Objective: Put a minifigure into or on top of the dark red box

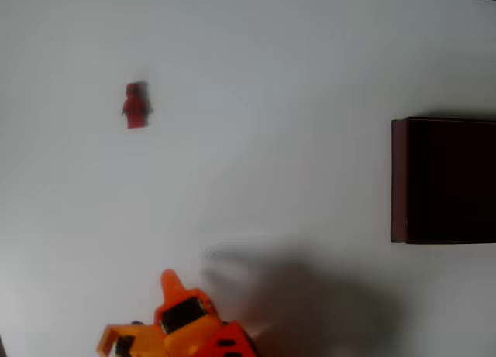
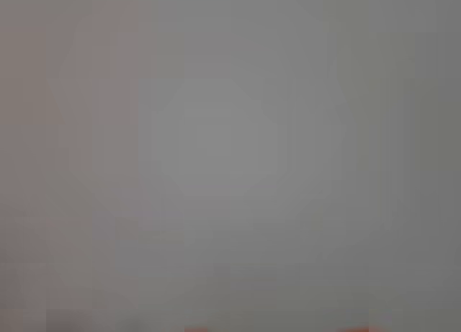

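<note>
One minifigure point(image 1: 136, 105) lies on the bare white table point(image 1: 271, 78) — well apart from the dark red box point(image 1: 399, 179) — fingers' point(image 1: 172, 283) state unclear.

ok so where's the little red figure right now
In the overhead view the red figure lies alone on the white table in the upper left, far from the dark red box at the right edge and well above the orange gripper at the bottom.

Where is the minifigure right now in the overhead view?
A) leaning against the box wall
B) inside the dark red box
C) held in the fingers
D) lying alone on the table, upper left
D: the minifigure lies on the bare table, far from the dark red box at the right edge and the gripper.
</note>
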Robot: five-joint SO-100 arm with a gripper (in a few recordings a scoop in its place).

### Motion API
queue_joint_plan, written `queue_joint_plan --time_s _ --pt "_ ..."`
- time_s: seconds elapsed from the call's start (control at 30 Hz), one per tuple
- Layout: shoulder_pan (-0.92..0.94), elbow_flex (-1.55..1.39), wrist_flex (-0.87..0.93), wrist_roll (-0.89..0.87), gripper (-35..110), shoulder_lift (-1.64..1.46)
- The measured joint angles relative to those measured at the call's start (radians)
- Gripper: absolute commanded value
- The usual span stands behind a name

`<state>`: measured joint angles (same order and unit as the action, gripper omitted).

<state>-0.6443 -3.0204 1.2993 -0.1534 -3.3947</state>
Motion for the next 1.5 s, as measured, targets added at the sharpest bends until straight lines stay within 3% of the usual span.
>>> queue_joint_plan --time_s 0.3,0.5,0.7,0.87,1.1,1.5 --pt "0.041 0.0 -0.175 -0.821 18 0.023" --pt "0.092 0.072 -0.003 -1.396 21 0.043" --pt "0.147 0.186 0.153 -1.74 21 0.086" --pt "0.138 0.307 0.167 -1.956 21 0.316" --pt "0.049 0.405 0.002 -2.214 20 0.706" --pt "0.035 0.577 -0.201 -2.18 19 1.175"
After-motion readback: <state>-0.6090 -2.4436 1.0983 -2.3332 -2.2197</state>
